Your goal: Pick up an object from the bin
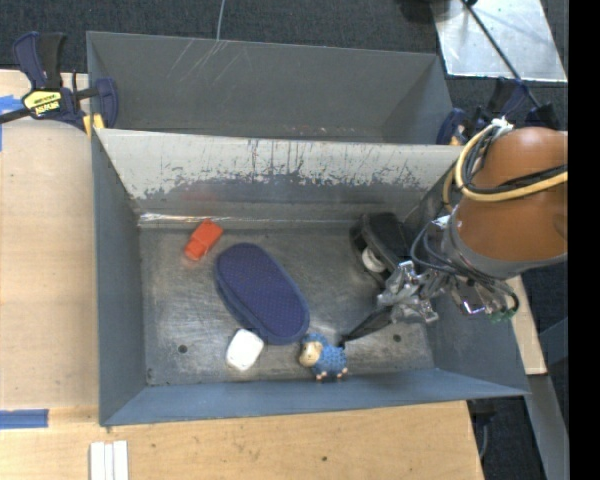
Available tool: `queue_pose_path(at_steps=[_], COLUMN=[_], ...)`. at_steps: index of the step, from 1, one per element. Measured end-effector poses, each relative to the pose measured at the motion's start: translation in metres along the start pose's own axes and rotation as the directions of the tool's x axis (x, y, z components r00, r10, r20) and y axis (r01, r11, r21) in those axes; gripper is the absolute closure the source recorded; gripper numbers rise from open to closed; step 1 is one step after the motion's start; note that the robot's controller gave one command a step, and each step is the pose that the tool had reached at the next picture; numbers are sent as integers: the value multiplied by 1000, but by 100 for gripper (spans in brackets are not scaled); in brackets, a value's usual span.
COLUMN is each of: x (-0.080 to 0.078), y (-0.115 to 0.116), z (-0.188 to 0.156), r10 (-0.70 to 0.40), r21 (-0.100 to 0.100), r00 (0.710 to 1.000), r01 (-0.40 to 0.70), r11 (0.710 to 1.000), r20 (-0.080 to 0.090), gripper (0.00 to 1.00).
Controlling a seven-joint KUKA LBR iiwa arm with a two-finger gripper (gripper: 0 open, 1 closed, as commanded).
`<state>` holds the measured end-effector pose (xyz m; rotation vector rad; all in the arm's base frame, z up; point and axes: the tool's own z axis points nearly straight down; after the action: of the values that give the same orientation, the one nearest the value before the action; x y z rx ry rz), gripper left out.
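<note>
Claw [396, 302], grip unclear, one orange block [203, 240], one navy pouch [262, 292], one white lump [244, 349], one blue toy [325, 357]

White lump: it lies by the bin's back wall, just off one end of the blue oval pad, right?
No: the white lump lies by the bin's front wall, not the back, just off one end of the blue oval pad, as the camera view shows.
</note>
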<state>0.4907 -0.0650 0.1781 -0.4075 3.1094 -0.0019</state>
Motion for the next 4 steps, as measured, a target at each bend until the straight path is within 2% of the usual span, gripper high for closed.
queue_pose_path(at_steps=[1,2,3,4], x=[-1,-71,-158,-83], y=[2,13,65,59], z=[14,-66,45,-77], r10=[52,96,-269,-662], r21=[-2,1,-3,1], r00=[999,995,963,749], r01=[-52,-96,269,662], r11=[999,995,963,749], r20=[-5,11,0,2], gripper=[100,100,100,100])
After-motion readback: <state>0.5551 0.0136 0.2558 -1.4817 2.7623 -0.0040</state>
